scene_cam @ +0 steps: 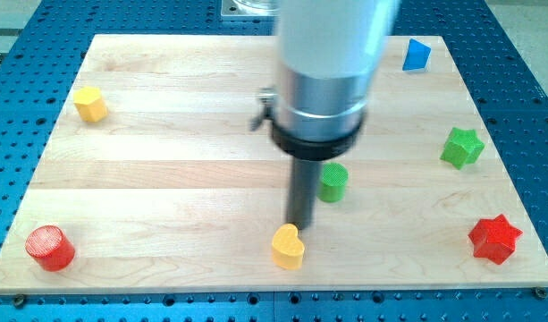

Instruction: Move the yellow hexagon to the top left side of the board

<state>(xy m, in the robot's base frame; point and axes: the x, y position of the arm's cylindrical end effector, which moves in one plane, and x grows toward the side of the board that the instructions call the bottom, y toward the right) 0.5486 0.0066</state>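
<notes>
The yellow hexagon (90, 104) lies near the board's upper left. My tip (298, 223) is at the lower middle of the board, far to the right and below the hexagon. The tip stands just above a yellow heart-shaped block (289, 246), touching or almost touching its top edge. A green cylinder (333, 182) sits just right of the rod.
A red cylinder (49, 248) lies at the lower left corner. A red star (494, 238) is at the lower right, a green star (461, 147) at the right edge, and a blue block (417, 55) at the top right. The arm's wide body (327, 72) hides the top centre of the wooden board (166, 179).
</notes>
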